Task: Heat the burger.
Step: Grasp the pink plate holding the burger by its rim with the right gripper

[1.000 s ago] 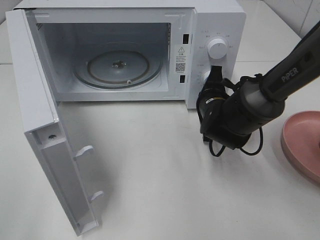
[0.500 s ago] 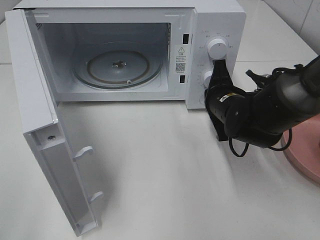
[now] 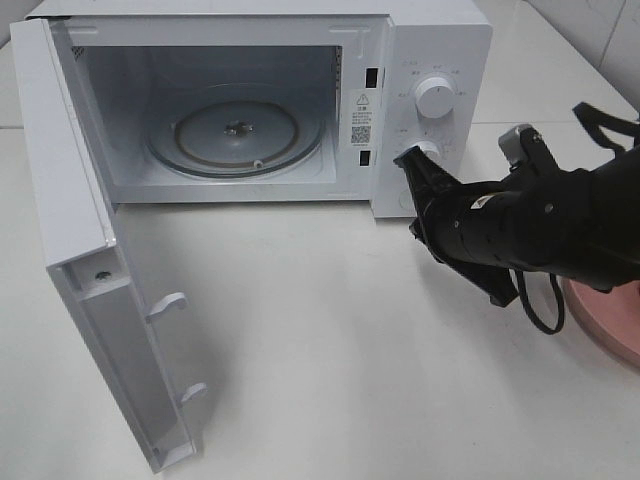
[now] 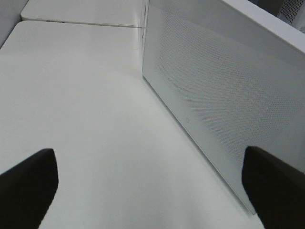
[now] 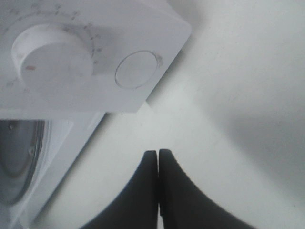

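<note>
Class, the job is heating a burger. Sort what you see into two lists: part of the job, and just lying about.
Part of the job: microwave, open door, glass turntable, dials, right gripper.
Lying about: pink plate.
The burger is not in view.

Mock kitchen bench, microwave (image 3: pixel 468 60), white table (image 3: pixel 330 360)

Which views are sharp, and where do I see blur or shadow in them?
Exterior high view: sharp, evenly lit, soft shadow beside the microwave door. Left wrist view: the open left pincer is dark and blurred at its tips. Right wrist view: soft focus on the knob; the shut right pincer looks nearly black.
</note>
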You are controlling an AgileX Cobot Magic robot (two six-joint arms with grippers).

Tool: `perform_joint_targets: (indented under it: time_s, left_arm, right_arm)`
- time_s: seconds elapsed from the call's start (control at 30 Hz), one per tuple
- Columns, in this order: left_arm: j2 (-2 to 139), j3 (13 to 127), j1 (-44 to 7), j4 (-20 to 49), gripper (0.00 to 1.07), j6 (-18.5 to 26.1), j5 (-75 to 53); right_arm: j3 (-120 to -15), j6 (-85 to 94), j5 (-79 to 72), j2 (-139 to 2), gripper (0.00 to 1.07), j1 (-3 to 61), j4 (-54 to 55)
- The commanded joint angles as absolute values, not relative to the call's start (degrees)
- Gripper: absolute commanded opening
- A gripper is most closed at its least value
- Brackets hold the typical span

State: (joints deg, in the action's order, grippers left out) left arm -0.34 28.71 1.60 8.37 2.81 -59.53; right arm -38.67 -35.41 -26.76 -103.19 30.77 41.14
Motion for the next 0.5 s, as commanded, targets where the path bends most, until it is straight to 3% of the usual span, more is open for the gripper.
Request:
perform_joint_targets:
  time_s: [0.03, 0.5]
  left_arm:
    - [-1.43, 28.53, 1.43, 8.42, 1.02, 2.86, -59.36]
    - [-1.43, 28.53, 1.43, 8.42, 1.02, 2.86, -59.36]
  right_arm:
    - [-38.62, -28.48, -22.35, -100.61, 0.00, 30.54, 40.62]
    - [-38.62, -10.20, -4.47, -91.50, 0.03, 30.54, 39.59]
